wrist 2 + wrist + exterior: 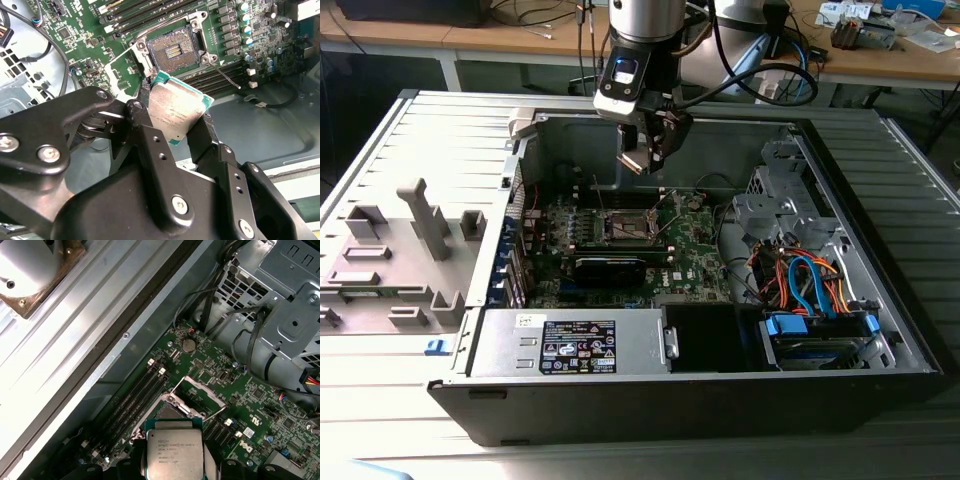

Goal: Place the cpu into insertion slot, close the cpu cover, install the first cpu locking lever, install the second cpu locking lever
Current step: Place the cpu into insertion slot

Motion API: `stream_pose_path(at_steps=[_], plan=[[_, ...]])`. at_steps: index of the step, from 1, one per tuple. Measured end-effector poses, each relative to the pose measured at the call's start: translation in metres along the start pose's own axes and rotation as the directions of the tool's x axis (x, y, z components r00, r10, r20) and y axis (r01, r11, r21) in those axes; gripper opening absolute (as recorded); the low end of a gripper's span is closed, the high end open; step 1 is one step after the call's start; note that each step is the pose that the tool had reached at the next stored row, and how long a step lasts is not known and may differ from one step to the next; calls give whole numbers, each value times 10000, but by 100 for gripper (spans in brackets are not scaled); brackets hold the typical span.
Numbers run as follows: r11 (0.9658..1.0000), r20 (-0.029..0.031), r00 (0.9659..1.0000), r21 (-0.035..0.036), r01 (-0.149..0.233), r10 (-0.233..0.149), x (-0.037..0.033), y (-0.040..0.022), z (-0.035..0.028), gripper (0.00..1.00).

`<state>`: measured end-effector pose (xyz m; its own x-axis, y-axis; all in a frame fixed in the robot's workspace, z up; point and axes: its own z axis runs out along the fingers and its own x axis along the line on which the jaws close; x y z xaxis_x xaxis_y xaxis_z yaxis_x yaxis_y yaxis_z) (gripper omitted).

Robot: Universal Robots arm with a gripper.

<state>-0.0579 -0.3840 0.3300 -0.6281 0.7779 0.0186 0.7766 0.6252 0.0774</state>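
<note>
My gripper (642, 160) hangs above the green circuit board inside the open computer case, shut on the cpu (177, 107). In both wrist views the cpu is a pale silvery square chip with a green edge, pinched between the two black fingers (145, 122). The insertion slot (172, 47) lies bare below and ahead of the chip, its dark centre showing gold contacts. On the board it sits near the middle (628, 228). The cpu cover (122, 70) is swung open beside the slot and stands up as a silver frame (200, 395). A thin locking lever (225, 75) sticks out from the slot's other side.
A black card (610, 268) lies on the board in front of the slot, with memory slots (135, 400) beside it. The grey power supply (570, 345) fills the case front. A drive cage with orange and blue cables (810, 290) is at the exterior view's right, and a grey fixture (390, 260) at its left.
</note>
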Motion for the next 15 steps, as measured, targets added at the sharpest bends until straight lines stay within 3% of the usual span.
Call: stream_pose_path(at_steps=[15], plan=[[10000,8,10000,-1,-95,95,0,0,1,55]])
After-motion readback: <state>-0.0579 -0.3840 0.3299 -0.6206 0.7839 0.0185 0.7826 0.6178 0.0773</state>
